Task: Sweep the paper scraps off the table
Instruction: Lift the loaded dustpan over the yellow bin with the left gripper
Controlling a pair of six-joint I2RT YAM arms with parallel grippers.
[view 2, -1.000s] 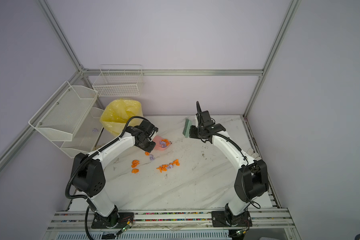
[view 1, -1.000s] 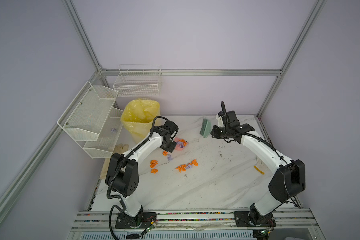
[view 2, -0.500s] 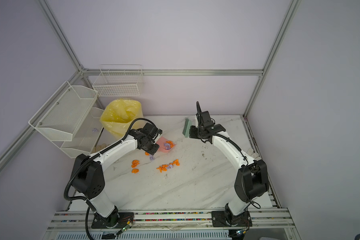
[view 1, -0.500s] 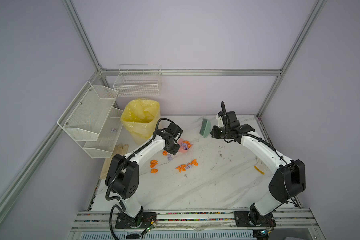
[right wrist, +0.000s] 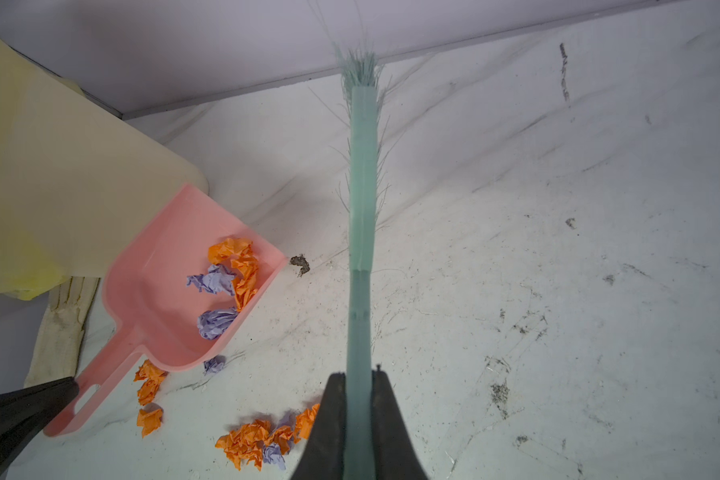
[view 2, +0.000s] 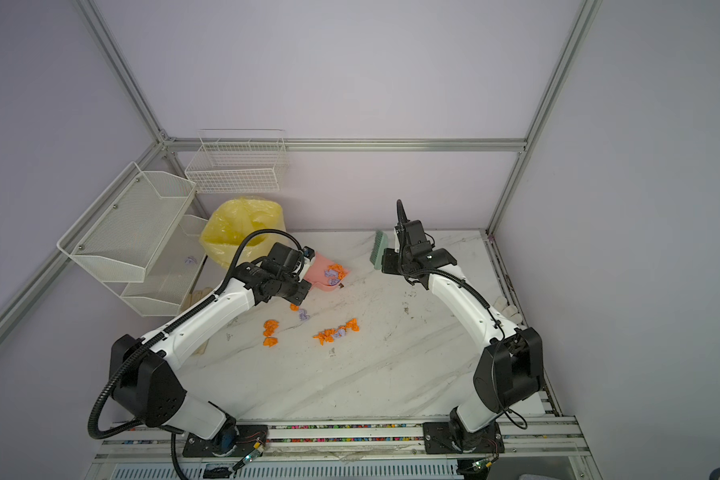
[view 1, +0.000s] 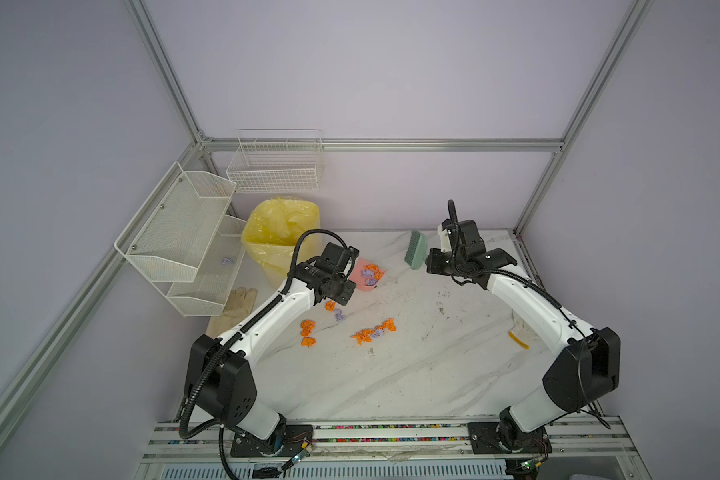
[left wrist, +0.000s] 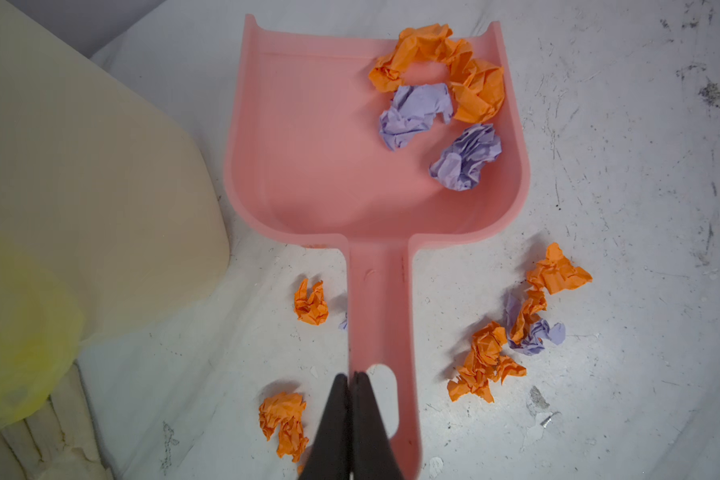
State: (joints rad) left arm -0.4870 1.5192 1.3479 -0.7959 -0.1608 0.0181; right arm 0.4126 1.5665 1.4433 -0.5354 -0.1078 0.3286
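The left tool has its fingers pressed together on the edge of the pink dustpan handle, beside the hanging hole. Some paper scraps lie inside the pan: two lilac wads and a curl of orange ones, gathered against one side wall near the open lip. Apart from one lilac wad in the lower wire basket at the left, the rest are loose on the worktop, all on the handle side of the pan's back wall. One orange wad and a sliver of lilac sit just beside the handle, with another orange wad close to the tool's fingers. A mixed orange and lilac cluster lies on the handle's other side. In both top views these loose wads sit nearer the robot's base than the pan, between the two arms and closer to the left one. The right tool pinches the handle of the green brush, held near the worktop's far edge with its bristles away from the scraps and well apart from the loose wads. The pan sits just beside the yellow-lined bin, and a beige glove lies at the worktop's left edge.
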